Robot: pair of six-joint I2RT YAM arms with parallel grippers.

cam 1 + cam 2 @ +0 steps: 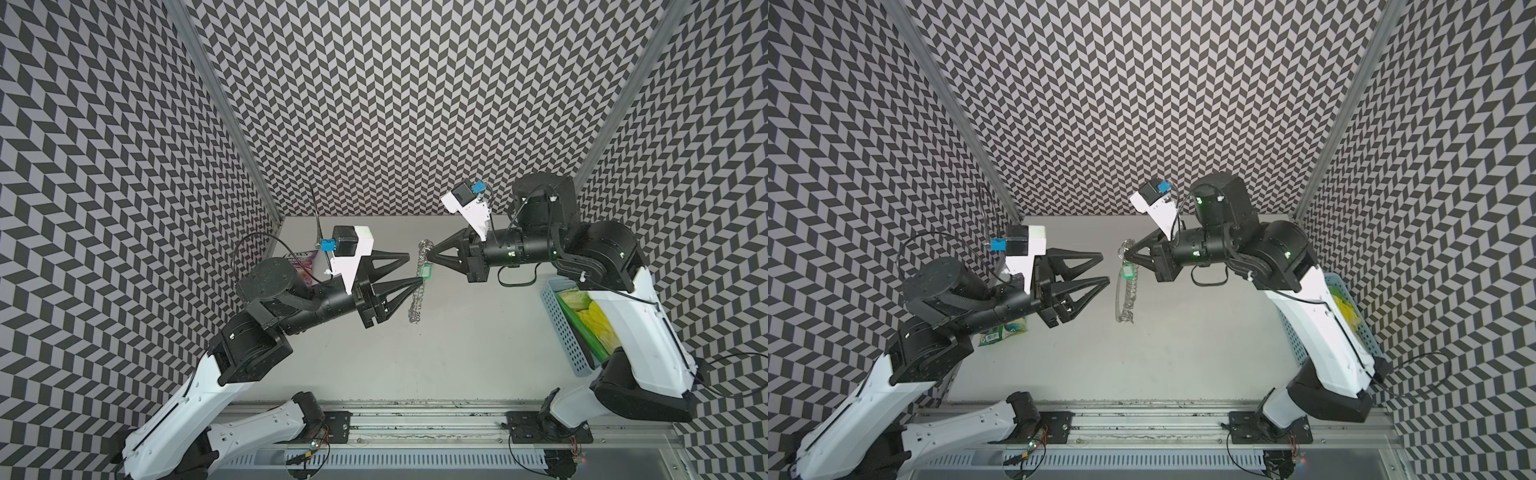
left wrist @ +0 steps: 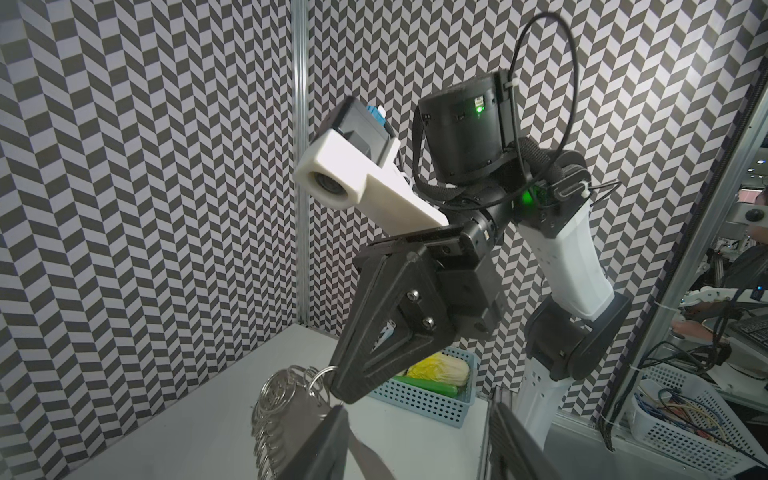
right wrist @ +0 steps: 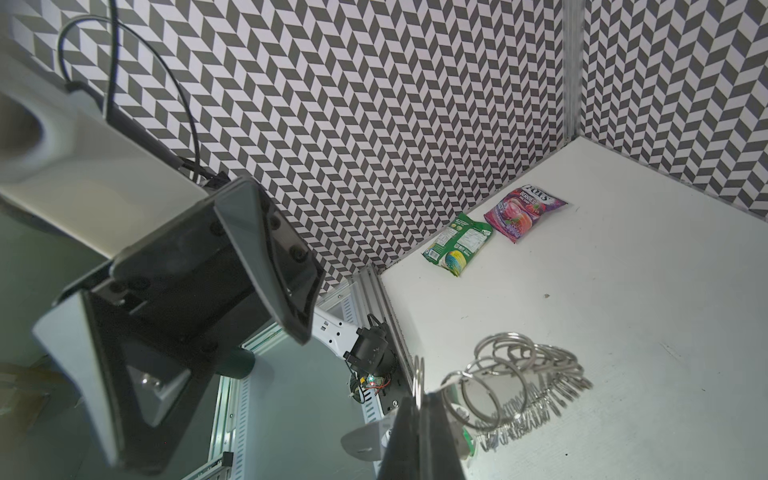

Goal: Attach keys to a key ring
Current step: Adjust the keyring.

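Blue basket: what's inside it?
The blue basket holds a pale yellow cabbage and a long green vegetable beside it. In both top views the right arm covers much of it; anything beneath is hidden.

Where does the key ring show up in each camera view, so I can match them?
In a top view: key ring hangs mid-picture.
In a top view: key ring also mid-picture.
Left wrist: key ring hangs at the right gripper tip.
Right wrist: key ring fans out past that gripper's fingers.
Shared landmark: the right gripper pinching its upper end.
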